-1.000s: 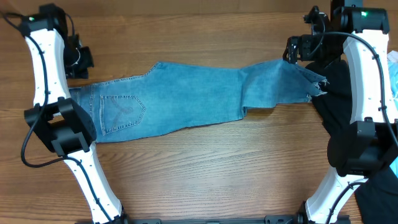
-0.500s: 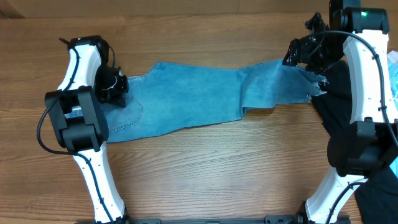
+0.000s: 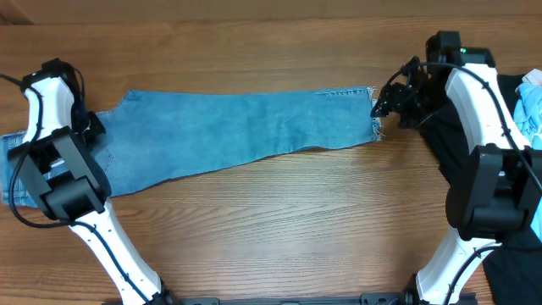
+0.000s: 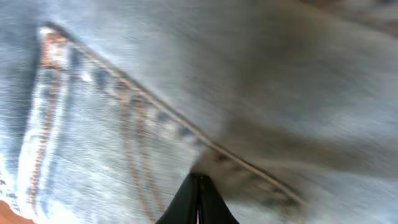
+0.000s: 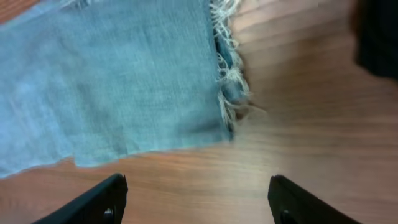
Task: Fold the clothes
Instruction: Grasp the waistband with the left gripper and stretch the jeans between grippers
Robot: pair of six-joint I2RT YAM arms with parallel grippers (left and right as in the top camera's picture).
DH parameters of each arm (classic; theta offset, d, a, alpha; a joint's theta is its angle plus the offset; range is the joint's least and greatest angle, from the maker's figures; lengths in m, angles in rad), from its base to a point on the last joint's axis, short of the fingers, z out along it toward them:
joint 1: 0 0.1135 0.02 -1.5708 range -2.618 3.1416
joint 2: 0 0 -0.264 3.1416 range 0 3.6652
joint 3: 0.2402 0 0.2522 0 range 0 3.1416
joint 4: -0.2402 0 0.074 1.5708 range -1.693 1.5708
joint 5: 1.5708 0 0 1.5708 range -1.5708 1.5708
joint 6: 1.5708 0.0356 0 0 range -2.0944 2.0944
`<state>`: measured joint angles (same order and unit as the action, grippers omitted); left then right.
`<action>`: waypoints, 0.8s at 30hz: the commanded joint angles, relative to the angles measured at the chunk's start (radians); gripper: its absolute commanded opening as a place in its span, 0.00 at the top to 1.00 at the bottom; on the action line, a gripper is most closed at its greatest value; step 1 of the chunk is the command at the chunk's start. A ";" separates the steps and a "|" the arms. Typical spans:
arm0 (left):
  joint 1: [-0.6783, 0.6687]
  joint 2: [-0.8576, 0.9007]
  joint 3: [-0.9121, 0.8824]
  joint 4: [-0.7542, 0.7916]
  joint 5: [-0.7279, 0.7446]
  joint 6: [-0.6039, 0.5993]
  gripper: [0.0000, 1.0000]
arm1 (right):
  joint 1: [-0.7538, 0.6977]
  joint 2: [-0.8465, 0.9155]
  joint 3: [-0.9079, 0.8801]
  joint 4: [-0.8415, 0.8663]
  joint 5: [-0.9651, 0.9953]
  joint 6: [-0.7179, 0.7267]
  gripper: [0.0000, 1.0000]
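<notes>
Flattening step: left tool [image 4: 199, 185] pinches jeans [image 3: 246, 135] at 9 o'clock; right tool [image 5: 198, 193] open by hem [image 5: 227, 81]. Next: grasp hem, fold.

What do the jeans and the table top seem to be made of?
The jeans: light blue denim, a matte woven cotton-like cloth; the weave, pale orange stitching and white frayed hem show it. The table: wood or wood-look laminate, smooth with low sheen; brown grain lines show, but which one stays open.
</notes>
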<state>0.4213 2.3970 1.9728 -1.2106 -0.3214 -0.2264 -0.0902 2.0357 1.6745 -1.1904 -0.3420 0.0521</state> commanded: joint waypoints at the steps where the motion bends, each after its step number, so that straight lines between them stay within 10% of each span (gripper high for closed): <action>1: -0.051 0.015 0.080 -0.029 0.038 0.025 0.96 | -0.001 -0.013 -0.115 0.127 -0.068 0.064 0.23; 11: -0.071 -0.082 0.412 -0.187 0.491 0.205 0.96 | 0.017 -0.013 -0.394 0.602 -0.108 0.214 0.18; 17: -0.078 -0.235 0.466 -0.218 0.536 0.205 0.93 | 0.049 -0.016 -0.409 0.684 -0.229 0.216 0.96; 24: -0.084 -0.393 0.466 -0.250 0.536 0.206 0.87 | -0.051 -0.177 -0.322 0.535 0.232 0.210 0.96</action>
<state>0.3481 2.0724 2.4184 -1.4487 0.1967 -0.0441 -0.0761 1.9919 1.2785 -0.6044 -0.4171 0.2638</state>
